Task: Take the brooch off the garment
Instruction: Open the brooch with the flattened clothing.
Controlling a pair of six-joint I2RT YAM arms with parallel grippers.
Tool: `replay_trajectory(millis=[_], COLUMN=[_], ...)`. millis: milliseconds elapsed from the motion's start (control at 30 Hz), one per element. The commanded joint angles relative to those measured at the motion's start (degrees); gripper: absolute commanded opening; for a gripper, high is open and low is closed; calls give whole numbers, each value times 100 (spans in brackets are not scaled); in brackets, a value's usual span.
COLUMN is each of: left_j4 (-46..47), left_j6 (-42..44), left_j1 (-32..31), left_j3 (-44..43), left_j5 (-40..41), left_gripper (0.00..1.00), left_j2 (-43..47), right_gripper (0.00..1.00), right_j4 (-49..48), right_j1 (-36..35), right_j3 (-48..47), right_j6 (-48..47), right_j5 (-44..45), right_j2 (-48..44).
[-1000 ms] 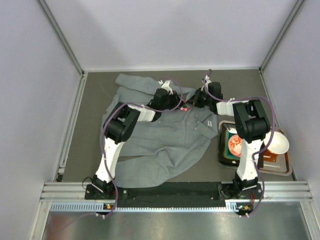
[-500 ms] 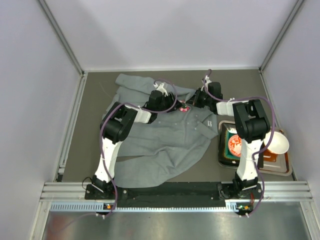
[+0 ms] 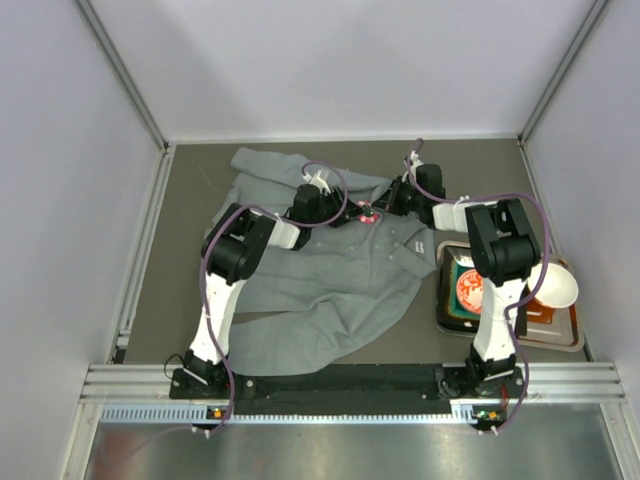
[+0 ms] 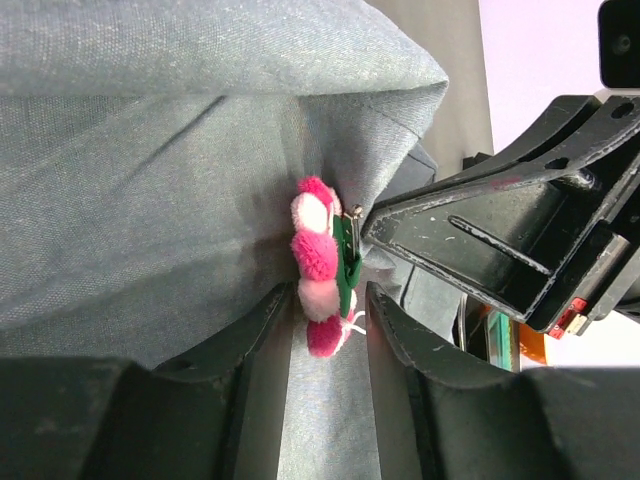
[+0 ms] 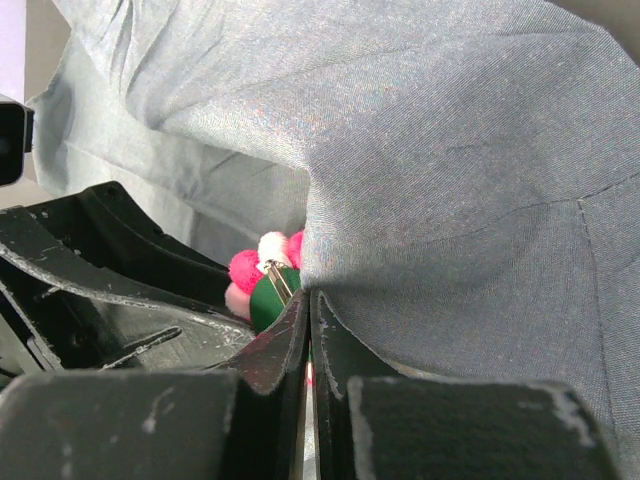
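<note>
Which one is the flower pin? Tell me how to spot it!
Look for the big grey shirt crumpled on the dark table. At its far part, the left gripper and right gripper almost meet, and the flower pin sits between them. It is the only fluffy pink thing on all that grey cloth.

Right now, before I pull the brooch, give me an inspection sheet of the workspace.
Surface: dark table, its middle covered by cloth.
Job's things: grey garment lies rumpled across the table; the pink brooch is on its fabric, not yet off.
Clutter: tray at right holds a white bowl and a round red-labelled item.
Tools: left tool is open, fingers either side of the brooch; right tool is shut, tips against the cloth beside the brooch.
Cables: purple cables loop along both arms.
Surroundings: white walls; metal rail at the near edge.
</note>
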State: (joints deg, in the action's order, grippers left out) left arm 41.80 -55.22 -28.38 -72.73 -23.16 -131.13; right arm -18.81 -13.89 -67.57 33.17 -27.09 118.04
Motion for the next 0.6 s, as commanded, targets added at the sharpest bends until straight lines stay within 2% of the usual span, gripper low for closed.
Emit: replay_trajectory(millis=[0, 400, 567], left_j4=[302, 214, 214], left_j6=[-129, -217, -226], left_j1=[26, -18, -18], left_j3=[-92, -356, -444], left_j5=[13, 206, 206], left_gripper=[40, 44, 36], left_j2=[-53, -308, -378], right_gripper=[0, 0, 0], right_j4=[-185, -141, -132], right_j1=[-70, -123, -140], right_j3=[-81, -116, -116], right_j6=[-3, -29, -38], right_j5=[-51, -24, -15], right_j2=[-26, -26, -26])
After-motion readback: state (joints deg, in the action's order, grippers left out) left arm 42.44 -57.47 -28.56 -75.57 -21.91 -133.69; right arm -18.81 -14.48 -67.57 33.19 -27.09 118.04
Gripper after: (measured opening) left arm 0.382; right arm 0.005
